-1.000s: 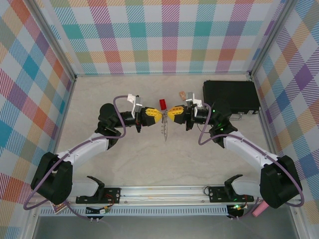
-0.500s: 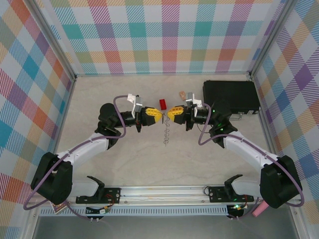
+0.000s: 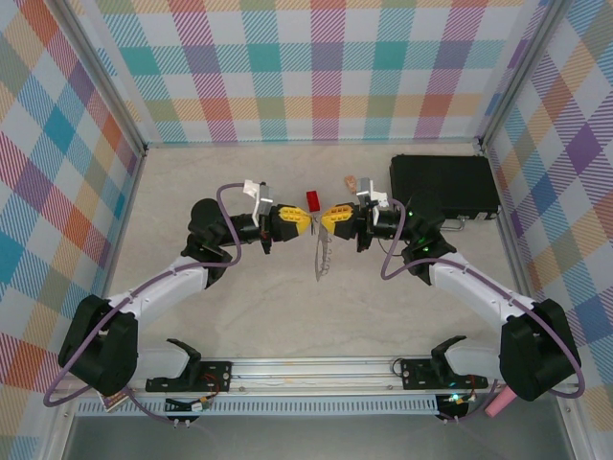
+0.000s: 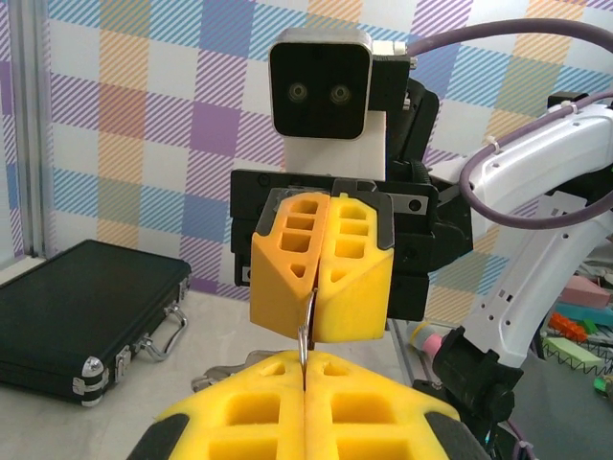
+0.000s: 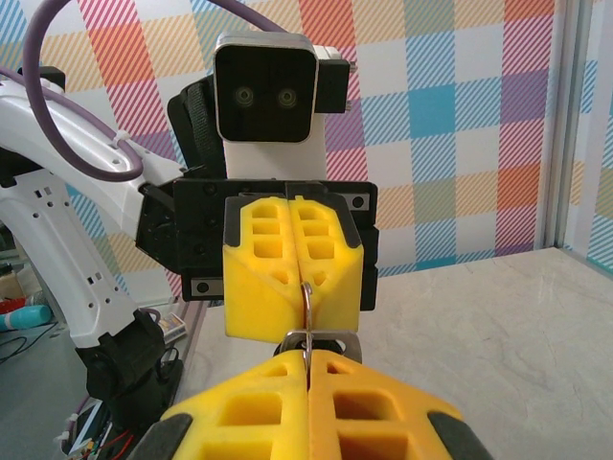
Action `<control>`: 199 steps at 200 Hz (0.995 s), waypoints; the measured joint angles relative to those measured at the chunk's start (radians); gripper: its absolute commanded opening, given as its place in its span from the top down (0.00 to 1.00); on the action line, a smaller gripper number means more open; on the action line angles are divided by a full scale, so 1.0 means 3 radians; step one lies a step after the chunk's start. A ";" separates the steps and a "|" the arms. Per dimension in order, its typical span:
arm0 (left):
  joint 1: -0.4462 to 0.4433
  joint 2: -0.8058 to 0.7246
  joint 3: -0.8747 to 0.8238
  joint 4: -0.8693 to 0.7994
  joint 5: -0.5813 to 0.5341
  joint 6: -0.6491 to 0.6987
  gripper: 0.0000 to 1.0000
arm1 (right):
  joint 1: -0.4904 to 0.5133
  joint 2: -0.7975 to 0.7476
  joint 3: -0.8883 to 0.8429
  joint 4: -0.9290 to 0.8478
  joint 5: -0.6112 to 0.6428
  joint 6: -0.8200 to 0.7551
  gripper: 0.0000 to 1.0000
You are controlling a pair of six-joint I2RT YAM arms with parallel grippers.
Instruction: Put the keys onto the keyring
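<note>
- Top external: left end effector (image 3: 303, 223) and right end effector (image 3: 327, 221) face each other tip to tip above the middle of the table (image 3: 239, 316), nearly touching.
- Left end effector: yellow fingers pressed together, no gap at the seam, pinching a thin grey metal edge.
- Right end effector: fingers likewise pressed together, pinching the same thin metal edge from the opposite side.
- Keyring (image 3: 319, 257): seen as a narrow grey shape with small loops. It runs from the meeting point of the two sets of fingertips toward the near side of the table. Cannot tell whether its lower end touches the table.
- Left wrist view: a thin metal strip comes out of the seam of the near fingers and enters the seam of the far fingers.
- Right wrist view: same strip, slightly curved. A small flat silver piece (image 5: 324, 335) sits at the near fingertips. Cannot tell whether it is a key or a wire loop.
- Red block (image 3: 312, 200): on the table just behind the fingertips.
- Tan block (image 3: 351, 180): farther back, right of the red block.
- Black case (image 3: 442, 185): lies closed at the far right of the table, behind the right arm.
</note>
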 measured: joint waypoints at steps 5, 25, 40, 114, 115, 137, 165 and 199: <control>0.0000 -0.0003 0.0000 0.0000 -0.0003 0.0000 1.00 | 0.0000 0.0000 0.0000 0.0000 0.0000 0.0000 1.00; 0.0006 -0.0005 -0.0001 0.0000 -0.0003 0.0000 1.00 | 0.0003 0.0000 0.0000 0.0000 0.0000 0.0000 1.00; 0.0009 -0.0005 0.0000 0.0000 -0.0001 0.0000 1.00 | 0.0006 0.0000 0.0000 0.0000 0.0000 0.0000 1.00; 0.0009 -0.0004 0.0000 0.0003 0.0010 -0.0003 1.00 | 0.0011 0.0000 0.0000 0.0001 0.0000 0.0000 1.00; 0.0009 -0.0004 0.0000 0.0003 0.0010 -0.0003 1.00 | 0.0011 0.0000 0.0000 0.0001 0.0000 0.0000 1.00; 0.0009 -0.0003 0.0000 0.0005 0.0013 -0.0013 1.00 | 0.0011 0.0000 0.0000 0.0001 0.0001 0.0000 1.00; 0.0009 0.0006 0.0000 0.0011 0.0047 -0.0017 1.00 | 0.0011 0.0000 0.0000 0.0001 0.0003 0.0000 1.00; 0.0009 0.0011 0.0005 0.0015 0.0075 -0.0028 1.00 | 0.0011 0.0000 0.0000 0.0001 0.0011 0.0000 1.00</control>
